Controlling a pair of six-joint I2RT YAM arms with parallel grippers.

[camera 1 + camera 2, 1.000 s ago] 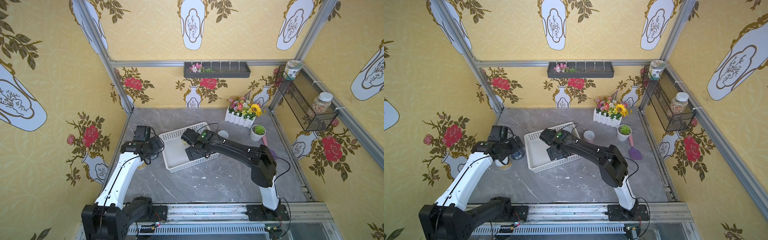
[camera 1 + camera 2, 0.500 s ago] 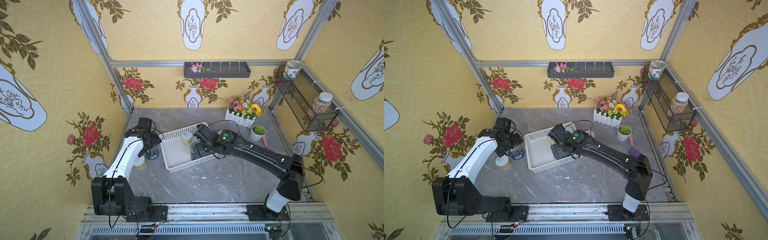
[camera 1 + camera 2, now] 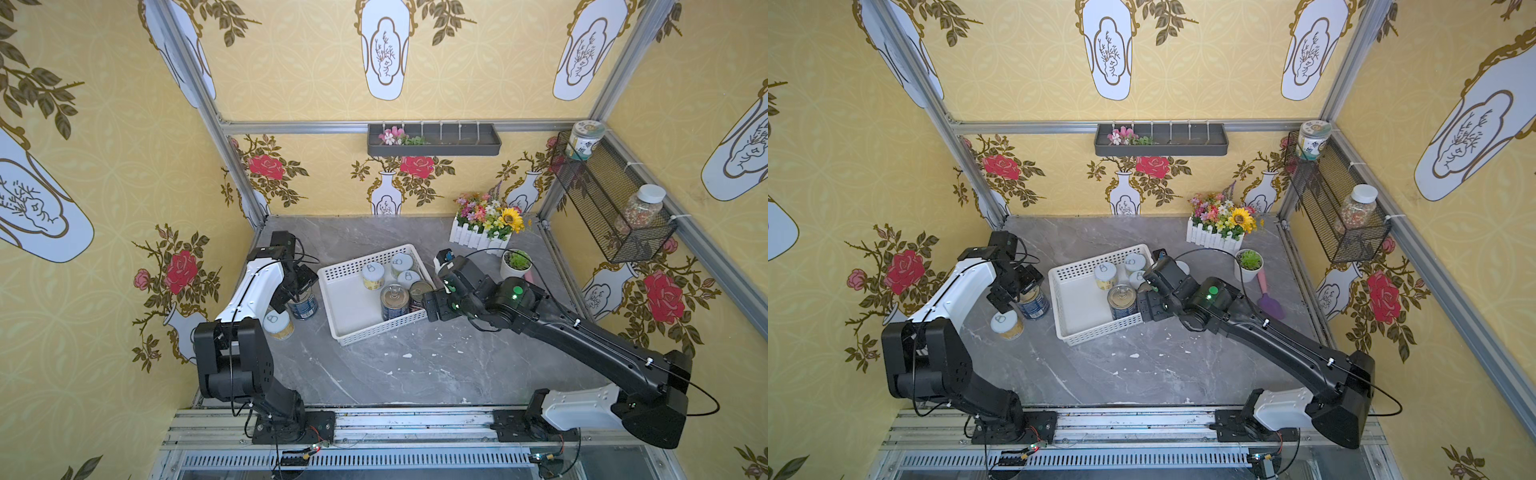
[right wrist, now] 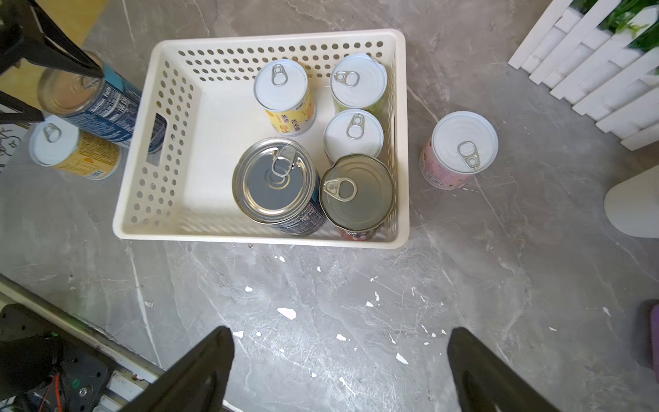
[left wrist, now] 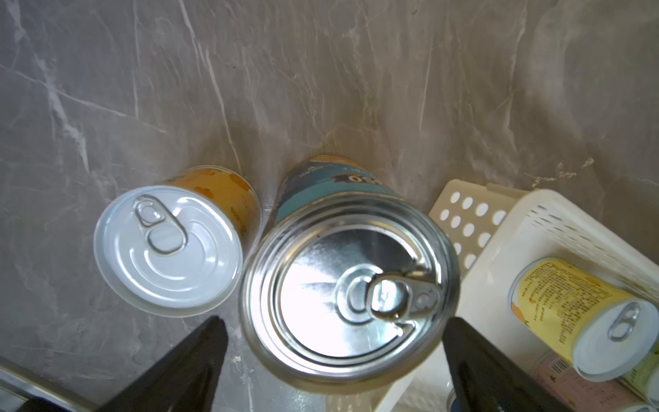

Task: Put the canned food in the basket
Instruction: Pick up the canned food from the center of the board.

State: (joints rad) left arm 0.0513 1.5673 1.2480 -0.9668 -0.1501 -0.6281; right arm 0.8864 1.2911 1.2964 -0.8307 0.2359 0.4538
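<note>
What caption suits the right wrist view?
Five cans sit in the white basket; a pink can, blue can and orange can wait outside.

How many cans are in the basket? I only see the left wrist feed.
Observer: Five, all upright in the basket: yellow can, green can, plain white-lidded can, silver-lidded blue can, gold-lidded can.
Operator: Any strays I can't see?
Observer: One pink can stands outside the basket, on the side toward the succulent pot.
Operator: Other arm busy?
Observer: No. The right tool is open and holds nothing.
</note>
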